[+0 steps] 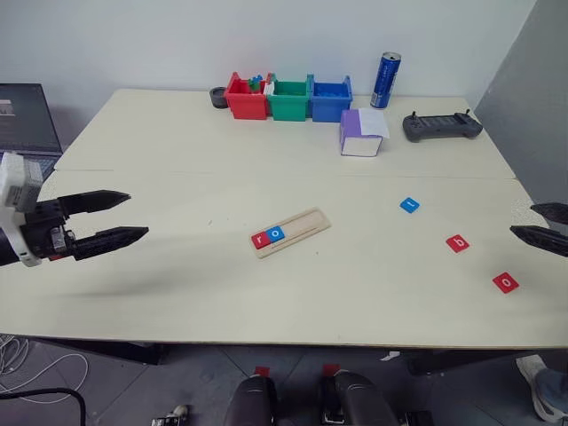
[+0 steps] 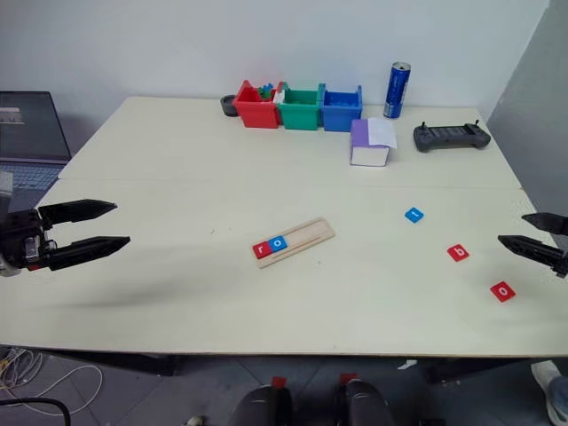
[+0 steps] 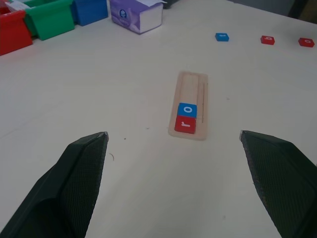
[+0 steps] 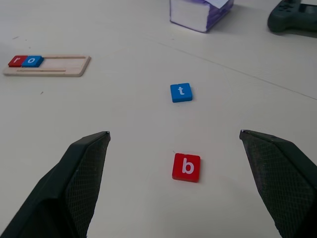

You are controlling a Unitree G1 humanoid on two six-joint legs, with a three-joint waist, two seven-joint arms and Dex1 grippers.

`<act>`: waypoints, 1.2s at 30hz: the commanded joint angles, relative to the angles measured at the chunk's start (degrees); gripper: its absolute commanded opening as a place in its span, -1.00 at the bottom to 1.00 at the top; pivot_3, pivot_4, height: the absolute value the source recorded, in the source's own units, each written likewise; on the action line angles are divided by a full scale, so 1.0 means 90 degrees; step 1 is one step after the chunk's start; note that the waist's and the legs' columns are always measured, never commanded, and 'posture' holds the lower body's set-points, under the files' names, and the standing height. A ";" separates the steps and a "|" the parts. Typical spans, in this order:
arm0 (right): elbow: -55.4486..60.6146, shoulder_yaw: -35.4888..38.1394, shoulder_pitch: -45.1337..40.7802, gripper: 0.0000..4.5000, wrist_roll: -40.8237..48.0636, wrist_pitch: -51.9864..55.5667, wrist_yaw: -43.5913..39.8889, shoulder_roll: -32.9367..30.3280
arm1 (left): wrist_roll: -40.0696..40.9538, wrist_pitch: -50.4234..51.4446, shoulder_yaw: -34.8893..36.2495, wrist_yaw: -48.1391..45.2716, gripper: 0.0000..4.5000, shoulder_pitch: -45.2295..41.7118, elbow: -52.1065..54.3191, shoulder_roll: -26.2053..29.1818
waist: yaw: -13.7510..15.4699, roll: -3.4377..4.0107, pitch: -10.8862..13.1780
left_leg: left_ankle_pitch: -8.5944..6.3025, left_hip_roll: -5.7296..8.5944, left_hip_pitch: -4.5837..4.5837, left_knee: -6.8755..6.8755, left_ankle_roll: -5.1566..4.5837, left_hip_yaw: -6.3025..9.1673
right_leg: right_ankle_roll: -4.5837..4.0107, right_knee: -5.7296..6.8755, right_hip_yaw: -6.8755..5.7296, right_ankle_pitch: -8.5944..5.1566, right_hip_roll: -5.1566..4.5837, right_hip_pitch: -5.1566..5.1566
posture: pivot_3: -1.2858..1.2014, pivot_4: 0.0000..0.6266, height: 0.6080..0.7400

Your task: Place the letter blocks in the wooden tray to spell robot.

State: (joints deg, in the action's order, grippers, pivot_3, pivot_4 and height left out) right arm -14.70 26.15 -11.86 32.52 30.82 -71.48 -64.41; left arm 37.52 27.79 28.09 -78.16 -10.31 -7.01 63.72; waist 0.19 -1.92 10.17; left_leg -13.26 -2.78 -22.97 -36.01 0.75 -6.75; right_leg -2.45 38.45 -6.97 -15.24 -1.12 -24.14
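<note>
The pale wooden tray (image 1: 291, 232) lies slanted at mid-table. In its near-left end sit a red "r" block (image 1: 261, 239) and a blue "o" block (image 1: 275, 234). Loose on the table to the right are a blue "t" block (image 1: 409, 205), a red "b" block (image 1: 457, 243) and a red "o" block (image 1: 506, 282). My left gripper (image 1: 126, 216) hovers open over the table's left side, well left of the tray. At the right edge my right gripper (image 1: 525, 222) hovers open and empty, just right of the red "b" block (image 4: 186, 167).
Red (image 1: 246, 98), green (image 1: 288, 99) and blue (image 1: 329, 99) plastic bins stand in a row at the back. Beside them is a blue can (image 1: 385, 80). A purple tissue box (image 1: 360, 133) and a dark controller (image 1: 441, 126) sit at the back right. A laptop (image 1: 27, 120) is off the left edge.
</note>
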 commanded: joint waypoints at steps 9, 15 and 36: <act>0.0024 -0.0163 -0.0136 0.98 -0.0056 -0.0158 -0.0413 -0.0138 | -0.0227 -0.0523 0.0041 -0.0199 1.00 0.0124 -0.0103 -0.0046 | 0.0031 0.0000 0.0003 | 0.0000 0.0000 -0.0002 -0.0002 0.0001 -0.0002 | 0.0000 0.0000 0.0000 0.0000 -0.0002 0.0000 | 0.03 -0.52 1.00; -0.0073 -0.0128 -0.0138 0.98 -0.0074 -0.0186 -0.0613 -0.0231 | -0.0227 -0.0579 -0.0041 -0.0431 1.00 0.0062 -0.0232 -0.0057 | 0.0031 0.0001 0.0003 | 0.0001 0.0000 -0.0001 -0.0003 0.0001 -0.0003 | 0.0000 0.0003 0.0000 0.0000 -0.0002 0.0000 | 0.03 -0.52 1.00; 0.3435 -0.2453 -0.1512 0.98 0.0621 0.1052 0.0448 0.1762 | -0.1992 -0.3140 -0.2255 0.0466 1.00 -0.0771 -0.0559 -0.2256 | 0.0046 -0.0009 0.0003 | 0.0003 0.0000 -0.0002 -0.0023 0.0003 -0.0004 | 0.0001 0.0031 0.0005 0.0001 -0.0002 0.0001 | 0.03 -0.52 1.00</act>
State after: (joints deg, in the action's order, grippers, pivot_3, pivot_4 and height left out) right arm 13.50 4.77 -24.13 36.75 39.39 -68.43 -49.23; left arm 21.29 2.53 8.77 -74.26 -16.13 -11.44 43.33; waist 0.60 -2.00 10.20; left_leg -13.24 -2.78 -23.00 -36.22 0.77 -6.79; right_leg -2.44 38.72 -6.93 -15.23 -1.14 -24.12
